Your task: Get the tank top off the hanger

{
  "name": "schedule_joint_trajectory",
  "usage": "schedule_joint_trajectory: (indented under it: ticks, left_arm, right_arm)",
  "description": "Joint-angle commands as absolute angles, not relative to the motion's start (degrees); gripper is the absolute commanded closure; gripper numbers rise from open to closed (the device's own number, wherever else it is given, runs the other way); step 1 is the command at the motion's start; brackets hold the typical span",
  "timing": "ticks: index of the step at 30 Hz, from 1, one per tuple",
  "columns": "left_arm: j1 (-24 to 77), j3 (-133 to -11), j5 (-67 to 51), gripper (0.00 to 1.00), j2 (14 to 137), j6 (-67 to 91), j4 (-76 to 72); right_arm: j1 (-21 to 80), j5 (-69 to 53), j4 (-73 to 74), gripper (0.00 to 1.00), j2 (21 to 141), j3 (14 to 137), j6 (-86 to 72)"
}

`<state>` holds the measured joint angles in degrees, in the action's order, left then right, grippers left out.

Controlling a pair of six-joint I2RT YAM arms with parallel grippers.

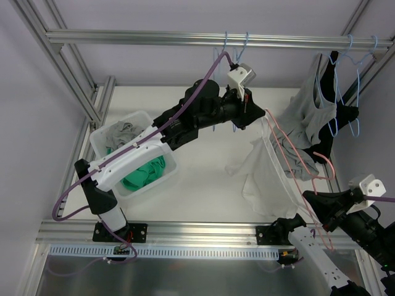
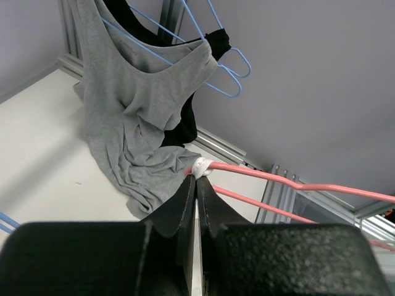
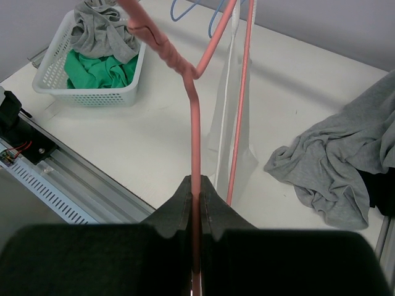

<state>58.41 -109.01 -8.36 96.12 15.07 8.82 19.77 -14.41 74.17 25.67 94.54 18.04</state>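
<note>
White desk [image 1: 203, 191] inside aluminium frame | left tool [image 2: 196, 184]: clenched on strap of white tank top [image 1: 265, 179] at pink hanger [image 3: 194, 123] end | right tool [image 3: 195, 185]: clenched on hanger wire | progress: top hanging from hanger above desk, strap not yet off, removal pending

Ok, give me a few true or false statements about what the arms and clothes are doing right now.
The right gripper is shut on the pink hanger. True.
The white tank top lies in the basket. False: it hangs from the pink hanger.
The basket holds green clothes and grey clothes. True.
The left gripper is open. False: it is shut on the white tank top's strap.
</note>
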Motion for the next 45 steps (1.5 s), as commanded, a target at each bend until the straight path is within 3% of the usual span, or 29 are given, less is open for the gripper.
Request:
schedule_joint_trajectory:
  ticks: [1, 5, 7, 16, 17, 18, 19, 20, 32, 33, 39, 45]
  left_arm:
    - [58.3, -108.8, -5.9, 1.00, 94.1, 16.0, 4.4]
    - [58.3, -107.8, -1.2, 1.00, 94.0, 17.0, 4.1]
    - [58.3, -107.8, -0.4, 0.84, 94.1, 17.2, 3.9]
    - [58.2, -107.4, -2.0, 0.70, 95.0, 17.1, 2.7]
    - [58.2, -107.2, -2.0, 0.63, 95.0, 17.1, 2.6]
    - [58.2, -107.0, -1.9, 0.49, 95.1, 17.1, 2.5]
    - [58.2, -106.7, -1.8, 0.13, 95.0, 17.3, 2.4]
    - [58.1, -106.4, -1.8, 0.04, 95.1, 17.5, 2.3]
    - [58.1, -100.7, -4.5, 0.05, 92.9, 18.7, 0.3]
    - [58.1, -100.4, -5.6, 0.01, 92.2, 18.5, 0.3]
    - [58.4, -91.6, -27.1, 0.01, 91.2, 20.1, -13.8]
    - [58.4, -87.6, -26.5, 0.01, 92.1, 23.6, -20.1]
  right_arm:
    - [20.3, -15.9, 73.9, 1.00, 27.4, 95.9, 17.7]
    - [20.3, -18.4, 74.1, 1.00, 27.6, 96.8, 17.6]
    - [20.3, -19.3, 74.4, 1.00, 27.9, 96.8, 17.5]
    - [20.3, -18.4, 74.5, 1.00, 28.1, 97.6, 17.2]
    - [20.3, -18.4, 74.4, 1.00, 28.0, 97.7, 17.2]
    - [20.3, -18.5, 74.4, 1.00, 27.8, 97.8, 17.1]
    - [20.4, -18.4, 74.3, 1.00, 27.6, 97.7, 17.1]
    - [20.4, -18.2, 74.1, 1.00, 27.5, 97.6, 17.1]
    - [20.4, -9.2, 72.5, 1.00, 28.6, 97.6, 15.7]
    - [20.4, -7.1, 71.7, 1.00, 28.7, 97.6, 15.4]
    - [20.4, -4.6, 56.0, 1.00, 25.8, 92.6, 12.3]
    - [20.4, -5.8, 50.4, 0.99, 29.3, 92.9, 12.2]
